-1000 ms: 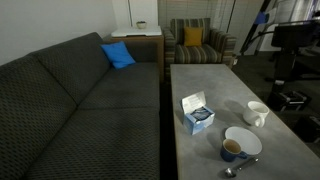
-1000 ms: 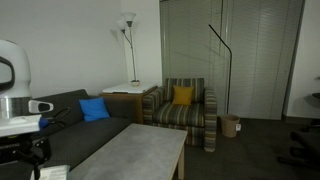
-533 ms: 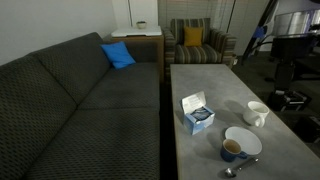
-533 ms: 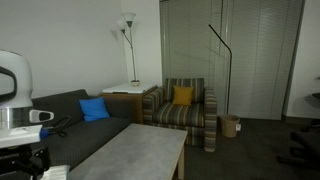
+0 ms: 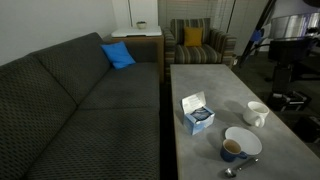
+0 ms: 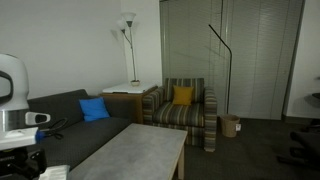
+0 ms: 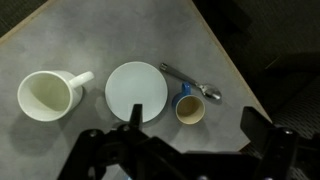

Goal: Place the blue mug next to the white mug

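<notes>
Blue mug (image 7: 190, 108) sat near the table's (image 7: 60, 50) long edge at the robot-side end, just beside the white plate (image 7: 136, 92). The spoon (image 7: 192, 83) lay between plate and edge, close to the mug; whether it touched was unclear. White mug (image 7: 45, 95) stood on the plate's far side, handle toward the plate. Gripper (image 7: 172, 140) hovered above these, jaws spread wide and empty.

Risks, as judgement:
- Little room around the blue mug, so a descending finger could land on the plate rim or the spoon and shove them.
- The mug was close to the table edge, so a sideways nudge could push it off.
- Its brownish inside might be liquid (cannot tell), so a tilt could spill.
- At set-down, the white mug's handle could get bumped.

Views: only the wrist view showed the jaws. An exterior view showed the blue mug (image 5: 231, 149), white mug (image 5: 257, 113), plate (image 5: 243, 139) and also a blue-and-white box (image 5: 197, 113) near the sofa-side edge. In the remaining exterior view, neither mug could be made out on the table (image 6: 140, 150).
</notes>
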`<control>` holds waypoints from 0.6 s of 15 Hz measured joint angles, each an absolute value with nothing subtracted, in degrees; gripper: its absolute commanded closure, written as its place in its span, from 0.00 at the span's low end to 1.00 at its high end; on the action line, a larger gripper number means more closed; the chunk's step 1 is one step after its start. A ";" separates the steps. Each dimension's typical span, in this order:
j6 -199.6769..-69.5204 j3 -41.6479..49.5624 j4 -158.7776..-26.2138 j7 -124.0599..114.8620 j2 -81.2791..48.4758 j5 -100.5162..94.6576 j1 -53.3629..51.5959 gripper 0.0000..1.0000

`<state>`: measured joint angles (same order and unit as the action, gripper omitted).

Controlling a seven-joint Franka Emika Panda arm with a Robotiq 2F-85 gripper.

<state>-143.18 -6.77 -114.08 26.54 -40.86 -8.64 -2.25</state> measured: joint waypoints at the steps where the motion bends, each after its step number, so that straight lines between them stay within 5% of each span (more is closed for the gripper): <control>1: -143.71 -6.77 -114.07 26.21 -41.34 -8.87 -2.42 0.00; 9: -147.11 -7.71 -111.04 26.13 -47.03 -9.94 -4.01 0.00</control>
<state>-147.11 -7.71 -111.04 26.13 -47.03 -9.94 -4.01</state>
